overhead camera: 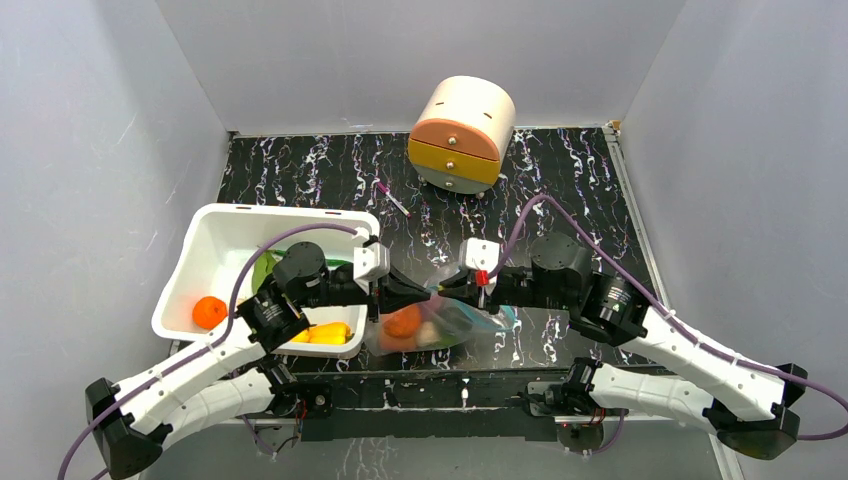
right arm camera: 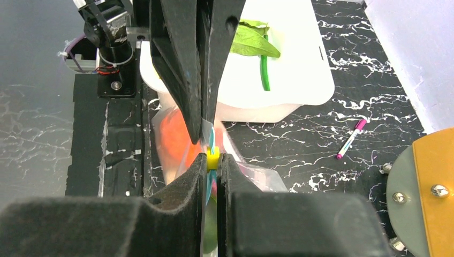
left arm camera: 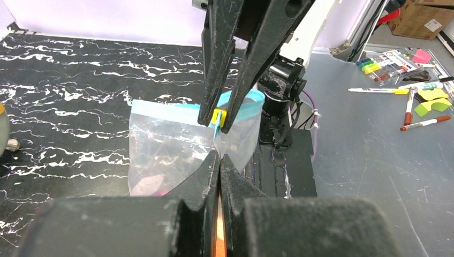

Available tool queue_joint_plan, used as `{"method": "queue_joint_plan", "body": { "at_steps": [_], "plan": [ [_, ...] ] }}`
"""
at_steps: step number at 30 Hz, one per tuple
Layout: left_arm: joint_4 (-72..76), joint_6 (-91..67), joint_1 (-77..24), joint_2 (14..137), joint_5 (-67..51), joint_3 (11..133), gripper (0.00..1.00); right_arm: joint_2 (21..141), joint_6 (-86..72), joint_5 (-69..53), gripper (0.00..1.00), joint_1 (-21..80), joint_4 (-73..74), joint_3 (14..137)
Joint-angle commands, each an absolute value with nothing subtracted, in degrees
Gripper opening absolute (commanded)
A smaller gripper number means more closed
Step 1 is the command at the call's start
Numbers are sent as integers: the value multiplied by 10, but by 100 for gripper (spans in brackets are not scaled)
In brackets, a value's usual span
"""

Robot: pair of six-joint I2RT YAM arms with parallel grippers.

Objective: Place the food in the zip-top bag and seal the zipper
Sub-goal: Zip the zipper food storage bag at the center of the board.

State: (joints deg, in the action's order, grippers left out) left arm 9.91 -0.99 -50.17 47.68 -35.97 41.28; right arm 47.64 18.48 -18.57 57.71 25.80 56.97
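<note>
Near the front edge of your table point(overhead camera: 560, 200), between the two arms, the clear bag point(overhead camera: 470, 322) lies just right of the white tub point(overhead camera: 200, 235). An orange fruit point(overhead camera: 402, 322) and other pieces show through the plastic. Your left gripper point(left arm camera: 219, 159) has its fingers pressed together on the bag's rim, with plastic pinched between them. Your right gripper point(right arm camera: 212, 160) meets it tip to tip, its fingers closed on the small yellow slider point(left arm camera: 217, 116) of the blue-green zipper strip point(left arm camera: 160, 108). You cannot tell how much of that strip is sealed. In the tub are an orange point(overhead camera: 210, 312) at the near left, yellow peppers point(overhead camera: 325, 333) at the near right and a green leaf point(right arm camera: 251, 43). A pen point(overhead camera: 393, 198) and a round drawer unit point(overhead camera: 462, 135) sit farther back.
</note>
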Motion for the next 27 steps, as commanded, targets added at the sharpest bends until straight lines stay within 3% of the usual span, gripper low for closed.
{"method": "queue_joint_plan", "body": {
  "at_steps": [1, 27],
  "plan": [
    [113, 5, -501, 445, -372, 400, 0, 457, 201, -158, 0, 570, 305, 563],
    [134, -13, -502, 453, -367, 427, 0, 417, 162, -160, 0, 570, 280, 525]
  ]
}}
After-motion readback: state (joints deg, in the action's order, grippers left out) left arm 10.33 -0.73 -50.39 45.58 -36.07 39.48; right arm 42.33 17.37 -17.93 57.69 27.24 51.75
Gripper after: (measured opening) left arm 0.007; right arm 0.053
